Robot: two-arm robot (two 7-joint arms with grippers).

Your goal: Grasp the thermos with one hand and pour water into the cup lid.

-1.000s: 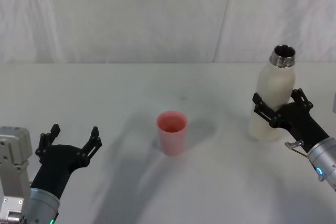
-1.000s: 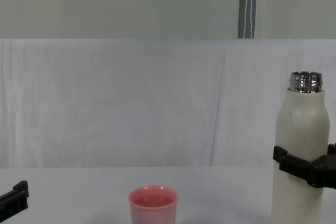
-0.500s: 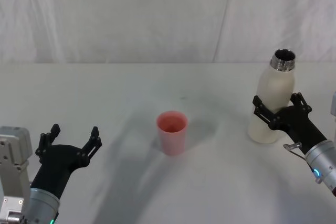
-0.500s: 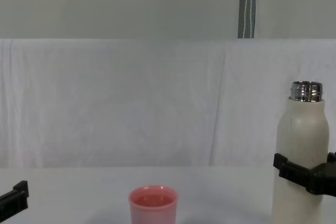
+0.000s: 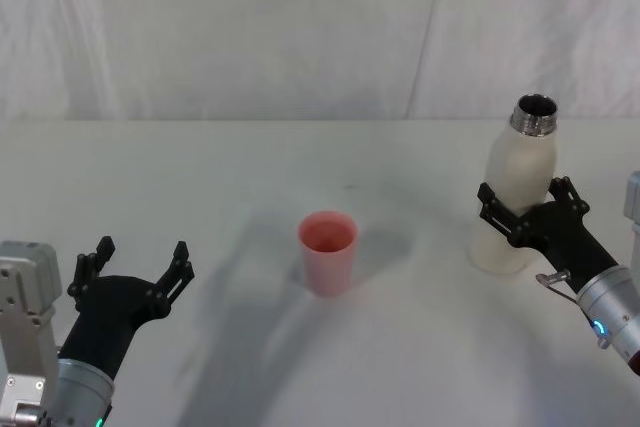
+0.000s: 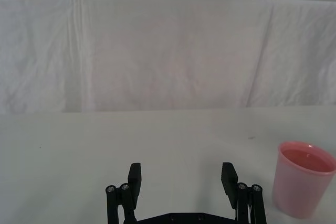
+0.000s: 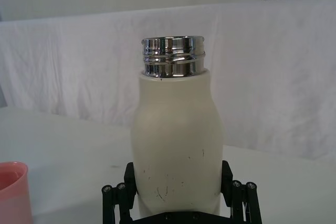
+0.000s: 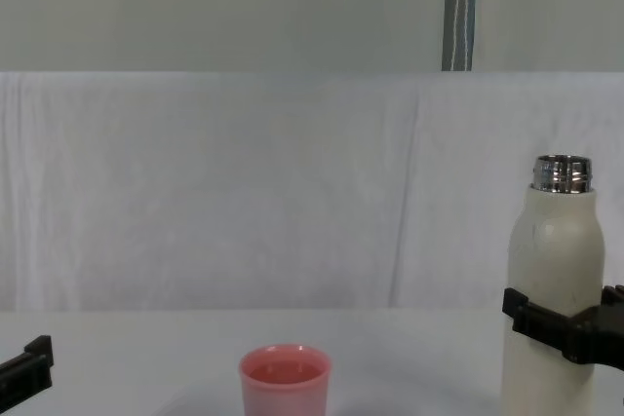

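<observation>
Since a second ago the thermos (image 5: 518,187) has shifted a little toward the cup lid (image 5: 327,251) and sits slightly lower in the picture, carried by the right gripper (image 5: 527,213); the left arm and the pink cup have not stirred.

From the head, the black fingers clasp the cream body on both sides around its middle, below the rounded shoulders. That hold probably keeps the weight near the fingers and leaves the steel neck free to tip. The bottle stands nearly upright, so nothing spills on the way. The cup lid stands alone on the white table (image 5: 250,167), well apart from these fingers, toward the left. The left gripper (image 5: 137,264) waits low on the left with its fingers spread and nothing between them; it looks parked, since one hand is meant to do the pouring.

At the left wrist, the spread fingers (image 6: 134,178) frame bare table, and the cup lid (image 6: 304,179) stands off to one side beyond them.

At the right wrist, the thermos (image 7: 176,145) rises straight out from between the fingers (image 7: 116,198), its open threaded mouth well above them.

From the chest, the right gripper (image 8: 564,323) bands the thermos (image 8: 554,289) partway up, and the cup lid (image 8: 285,380) stands lower, apart to the left.
</observation>
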